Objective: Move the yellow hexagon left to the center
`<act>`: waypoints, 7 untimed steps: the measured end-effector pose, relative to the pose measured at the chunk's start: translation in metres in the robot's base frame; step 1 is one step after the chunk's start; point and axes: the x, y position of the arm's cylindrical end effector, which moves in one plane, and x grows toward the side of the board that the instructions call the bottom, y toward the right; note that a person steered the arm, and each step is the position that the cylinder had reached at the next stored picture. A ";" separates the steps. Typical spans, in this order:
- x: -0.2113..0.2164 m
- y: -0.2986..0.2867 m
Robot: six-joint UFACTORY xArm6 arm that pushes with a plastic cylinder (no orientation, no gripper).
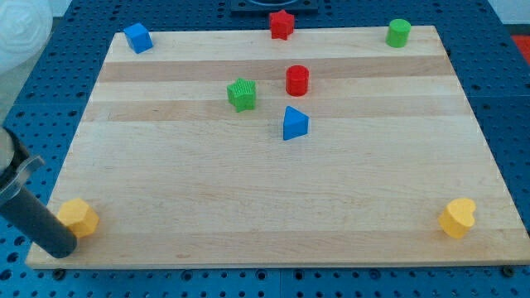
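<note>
My tip (pixel 60 251) is set just left of the yellow hexagon (pixel 78 217), ready for a push; no fingers are seen.

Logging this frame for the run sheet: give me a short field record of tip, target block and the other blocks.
tip: my tip, view's bottom left, just left of and below the target
target: yellow hexagon, bottom-left corner
centre cluster: green block, red cylinder, blue triangle
top edge: blue cube, red star, green cylinder
bottom right: yellow heart
</note>
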 end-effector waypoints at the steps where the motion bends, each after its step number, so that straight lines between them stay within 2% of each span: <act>1: -0.006 0.007; 7: -0.127 0.005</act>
